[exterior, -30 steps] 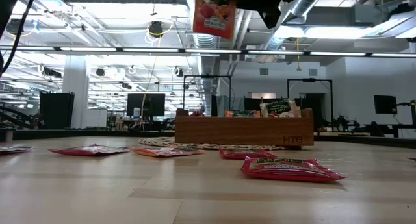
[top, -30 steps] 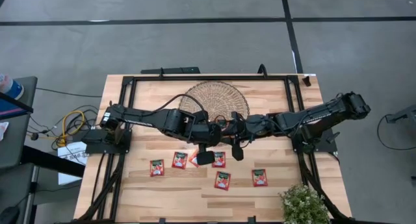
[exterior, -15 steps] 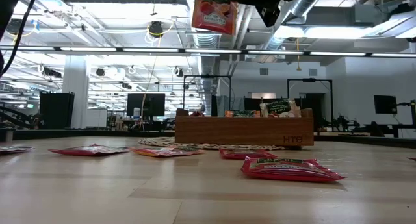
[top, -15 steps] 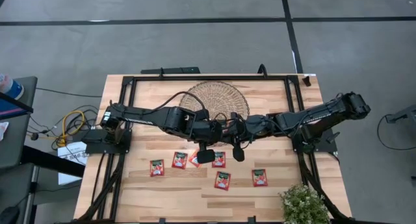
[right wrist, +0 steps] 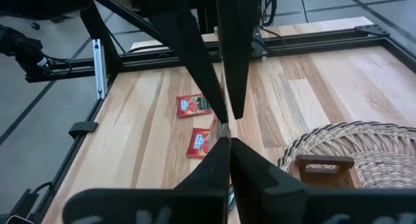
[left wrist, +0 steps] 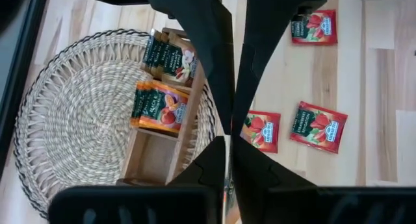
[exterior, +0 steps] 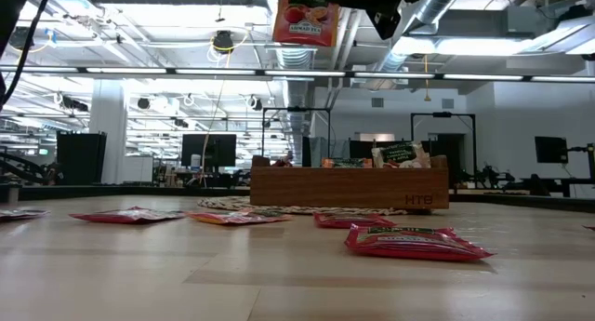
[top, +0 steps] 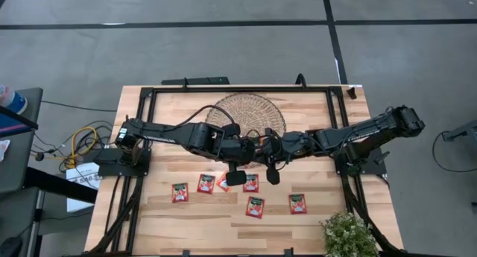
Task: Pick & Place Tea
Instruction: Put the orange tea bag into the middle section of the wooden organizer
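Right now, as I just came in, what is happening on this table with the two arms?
Both arms meet over the middle of the table. The left end effector is just starting to open, and the right end effector is shut on one tea sachet held well above the table. Six more sachets lie flat on the wood. The wooden tray on the woven mat already holds some.
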You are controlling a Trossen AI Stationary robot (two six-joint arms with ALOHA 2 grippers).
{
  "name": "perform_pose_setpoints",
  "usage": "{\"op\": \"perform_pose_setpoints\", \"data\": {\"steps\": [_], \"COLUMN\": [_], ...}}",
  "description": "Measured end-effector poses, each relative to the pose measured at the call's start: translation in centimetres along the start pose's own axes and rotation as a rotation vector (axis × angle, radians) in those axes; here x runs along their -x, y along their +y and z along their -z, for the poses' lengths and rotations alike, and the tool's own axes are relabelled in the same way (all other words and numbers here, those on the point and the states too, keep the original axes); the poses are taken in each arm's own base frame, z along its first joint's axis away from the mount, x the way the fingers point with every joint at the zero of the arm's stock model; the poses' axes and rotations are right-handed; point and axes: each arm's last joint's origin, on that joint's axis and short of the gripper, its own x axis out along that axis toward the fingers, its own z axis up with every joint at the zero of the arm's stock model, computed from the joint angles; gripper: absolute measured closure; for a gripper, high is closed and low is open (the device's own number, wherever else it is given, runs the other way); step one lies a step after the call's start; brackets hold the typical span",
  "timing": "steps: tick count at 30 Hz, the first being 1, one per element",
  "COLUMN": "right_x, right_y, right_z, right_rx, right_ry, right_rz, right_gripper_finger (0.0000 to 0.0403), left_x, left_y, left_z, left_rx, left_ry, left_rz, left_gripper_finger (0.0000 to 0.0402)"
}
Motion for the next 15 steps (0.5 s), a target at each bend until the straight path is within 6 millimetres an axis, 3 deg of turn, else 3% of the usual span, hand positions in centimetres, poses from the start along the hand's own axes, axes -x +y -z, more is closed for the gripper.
{"op": "perform_pose_setpoints", "data": {"steps": [15], "right_x": [0.0], "right_y": [-1.2], "right_z": [0.6], "right_rx": [-0.024], "right_ry": [0.065], "right_rz": [0.098], "right_gripper_finger": [0.0403], "left_x": [0.0], "left_y": [0.1], "left_z": [0.1], "left_rx": [-0.009], "left_ry": [0.006], "left_rz": [-0.016], "left_gripper_finger": [0.024]}}
